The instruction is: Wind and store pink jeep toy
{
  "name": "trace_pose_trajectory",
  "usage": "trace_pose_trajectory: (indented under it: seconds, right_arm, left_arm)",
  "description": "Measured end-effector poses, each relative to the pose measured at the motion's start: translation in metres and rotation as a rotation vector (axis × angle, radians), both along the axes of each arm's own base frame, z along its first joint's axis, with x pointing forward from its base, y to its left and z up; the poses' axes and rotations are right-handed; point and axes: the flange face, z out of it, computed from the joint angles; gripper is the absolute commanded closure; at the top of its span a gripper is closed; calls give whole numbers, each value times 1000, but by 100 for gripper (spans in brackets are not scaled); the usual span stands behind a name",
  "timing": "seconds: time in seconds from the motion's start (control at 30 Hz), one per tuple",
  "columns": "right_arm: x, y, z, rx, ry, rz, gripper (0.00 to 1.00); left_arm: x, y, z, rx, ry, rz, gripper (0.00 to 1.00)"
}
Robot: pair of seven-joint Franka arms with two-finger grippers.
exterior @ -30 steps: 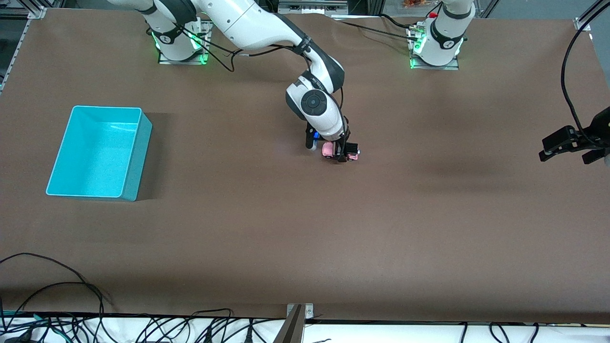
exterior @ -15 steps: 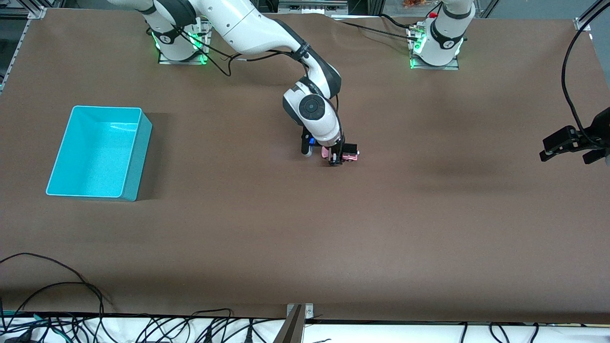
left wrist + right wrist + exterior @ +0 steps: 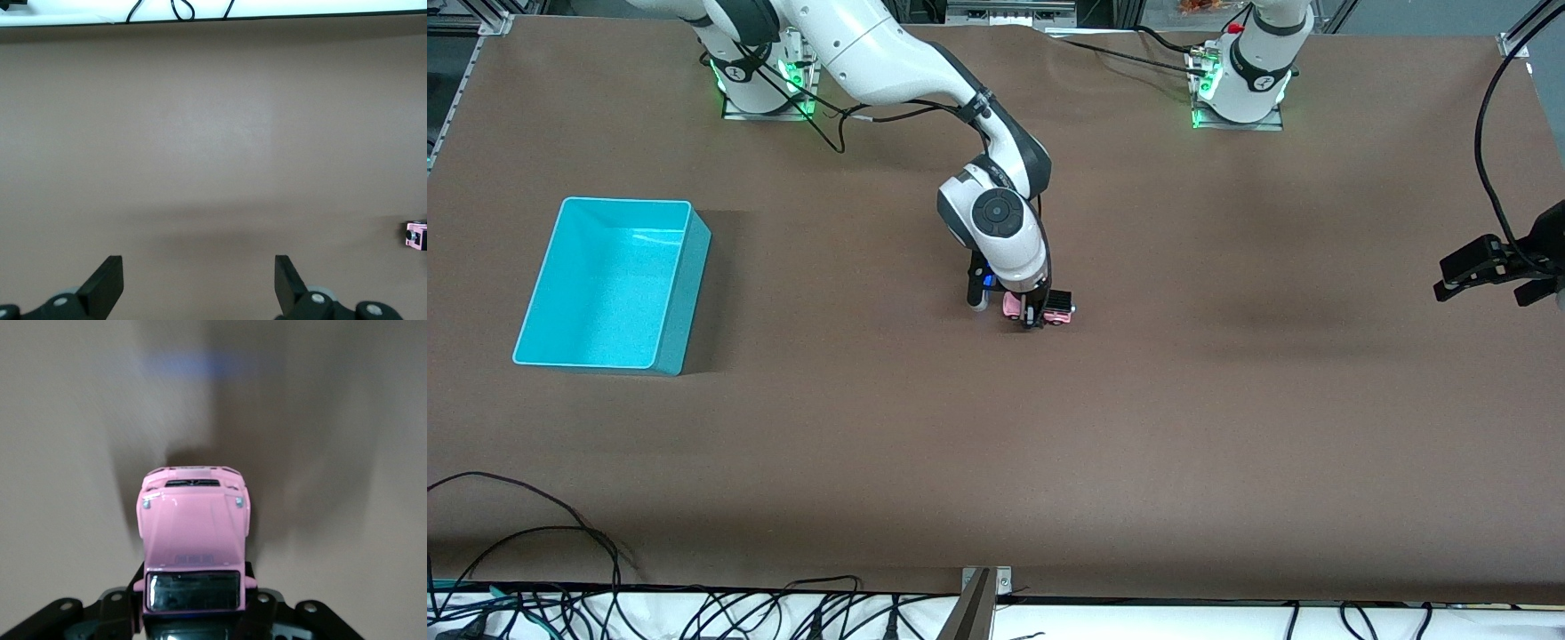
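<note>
Cables (image 3: 534,569) run along the desk (image 3: 996,462) edge nearest the front camera, partly cut off by the frame.

Right pincer (image 3: 1039,313), mid-desk, is clamped on the pink jeep toy (image 3: 1014,306). In the front view the wrist covers most of the jeep: only a pink end and a black block stick out either side of the fingers. Can't tell from that view whether the wheels are on the desk or just off it. Right wrist view shows the jeep (image 3: 195,540) from above, hood and windshield clear, rear end cut off at the frame edge between the pincer (image 3: 193,613) fingers.

Turquoise bin (image 3: 680,293) sits toward the right arm's end of the desk, well apart from the jeep, upright, nothing in it.

Left pincer (image 3: 1494,267) hangs at the left arm's end of the desk, waiting, jaws wide apart with nothing between them; left wrist view shows both fingers (image 3: 107,283) spread over bare desk, and the jeep (image 3: 416,235) tiny, clipped at the frame edge.

Both arm bases stand farthest from the front camera.
</note>
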Motion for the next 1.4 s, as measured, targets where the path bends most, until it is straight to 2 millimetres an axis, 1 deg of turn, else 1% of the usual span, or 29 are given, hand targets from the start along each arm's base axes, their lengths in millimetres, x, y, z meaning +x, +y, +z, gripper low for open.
trace_pose_trajectory:
  seconds: [0.23, 0.5, 0.67, 0.8, 1.03, 1.13, 1.2, 1.4]
  right_arm:
    - [5, -4, 22, -9, 2, -1, 100]
    - [11, -10, 35, -25, 2, -3, 100]
    - [19, -20, 46, -50, -1, 15, 100]
    - [28, -33, 55, -86, 7, 47, 100]
    - [51, -64, 75, -141, -2, 74, 100]
    - [63, -82, 84, -174, 2, 62, 100]
    - [72, -95, 93, -190, -3, 46, 100]
    - [108, -150, 127, -221, -21, 27, 100]
  left_arm:
    - [0, 0, 0, 0, 0, 0, 0]
    - [0, 0, 0, 0, 0, 0, 0]
    - [0, 0, 0, 0, 0, 0, 0]
    - [0, 0, 0, 0, 0, 0, 0]
    - [0, 0, 0, 0, 0, 0, 0]
    - [0, 0, 0, 0, 0, 0, 0]
    - [0, 0, 0, 0, 0, 0, 0]
    - [0, 0, 1, 1, -2, 0, 0]
